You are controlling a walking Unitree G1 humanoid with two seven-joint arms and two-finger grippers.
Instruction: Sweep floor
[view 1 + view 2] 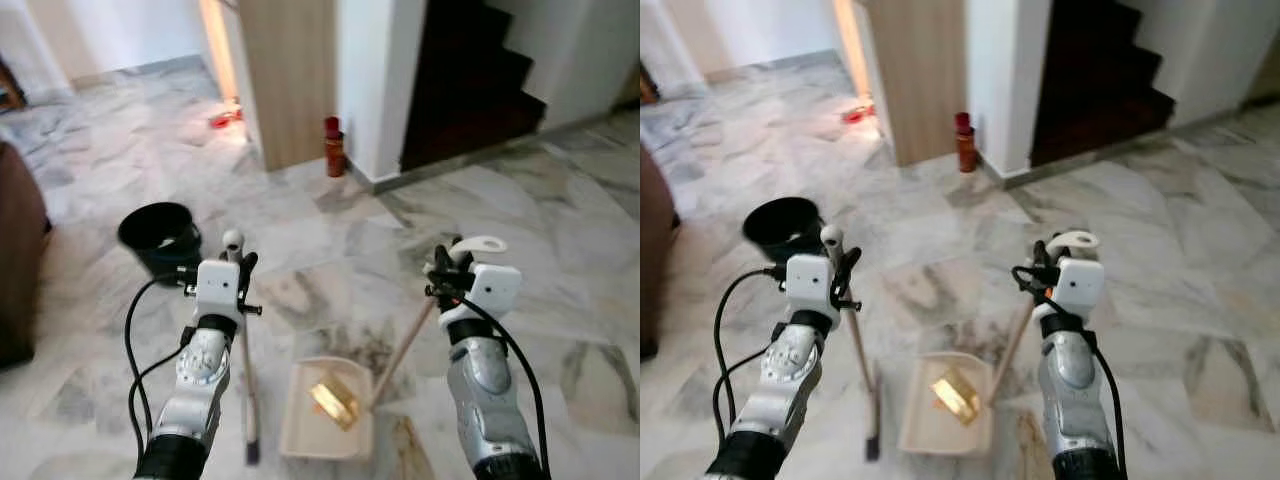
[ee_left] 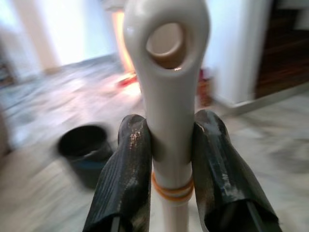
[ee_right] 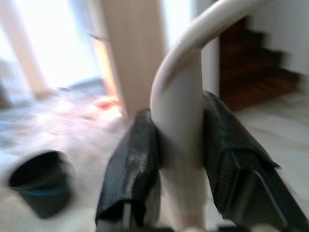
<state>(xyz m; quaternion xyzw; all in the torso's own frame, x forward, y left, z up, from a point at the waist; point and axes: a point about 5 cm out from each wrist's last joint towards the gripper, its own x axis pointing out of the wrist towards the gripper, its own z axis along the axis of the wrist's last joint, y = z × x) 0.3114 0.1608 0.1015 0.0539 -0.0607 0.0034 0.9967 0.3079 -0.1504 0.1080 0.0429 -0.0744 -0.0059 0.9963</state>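
While my left gripper (image 2: 171, 159) squeezes the broom (image 1: 247, 400) and my right gripper (image 3: 181, 150) squeezes the dustpan (image 1: 325, 410) handle, I must carry it level to the bin (image 1: 160, 237).

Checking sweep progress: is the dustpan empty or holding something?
Holding something. A yellowish piece lies inside the cream dustpan, which is held above the marble floor; its handle is in the right gripper.

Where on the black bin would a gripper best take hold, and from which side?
Grip the black bin by its rim, coming down from above: it stands upright on the marble floor with its mouth open, so one finger could probably slip inside the thin wall. Both grippers are occupied, left gripper on the broom handle, right gripper on the dustpan handle.
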